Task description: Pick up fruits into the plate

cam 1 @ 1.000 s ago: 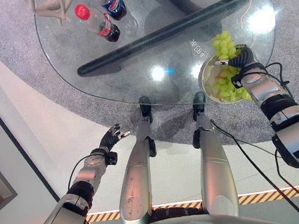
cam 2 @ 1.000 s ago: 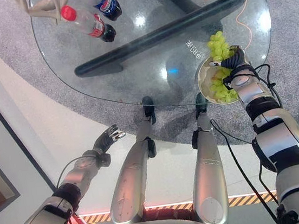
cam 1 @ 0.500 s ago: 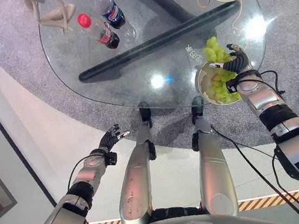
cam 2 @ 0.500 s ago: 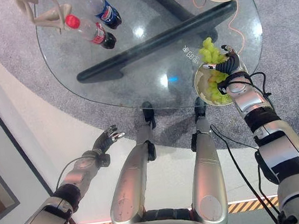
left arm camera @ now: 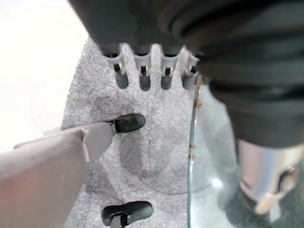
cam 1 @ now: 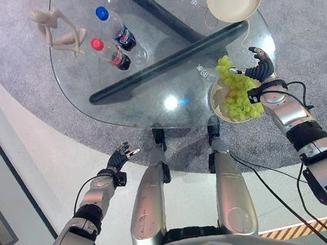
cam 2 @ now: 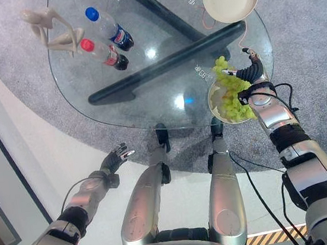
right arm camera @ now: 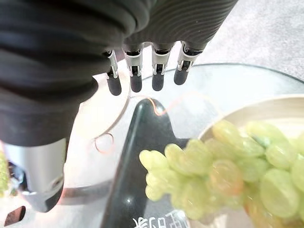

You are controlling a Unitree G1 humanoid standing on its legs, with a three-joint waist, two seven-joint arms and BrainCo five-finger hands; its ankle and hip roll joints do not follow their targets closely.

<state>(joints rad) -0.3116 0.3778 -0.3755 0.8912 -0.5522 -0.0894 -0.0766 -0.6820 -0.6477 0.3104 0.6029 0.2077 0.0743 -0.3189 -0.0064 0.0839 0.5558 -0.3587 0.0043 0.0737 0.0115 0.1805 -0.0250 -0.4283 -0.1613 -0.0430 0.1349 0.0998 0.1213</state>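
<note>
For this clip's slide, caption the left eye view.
Right hand open beside grapes heaped in the plate on a glass table.

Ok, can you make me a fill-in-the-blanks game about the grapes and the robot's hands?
1. The green grapes lie in a ___ on the glass table.
2. The right hand hovers by the grapes with its fingers ___.
3. The left hand hangs off the table, above the ___.
4. Two ___ stand beside the beige figurine.

Missing words: bowl; open; floor; bottles
</note>
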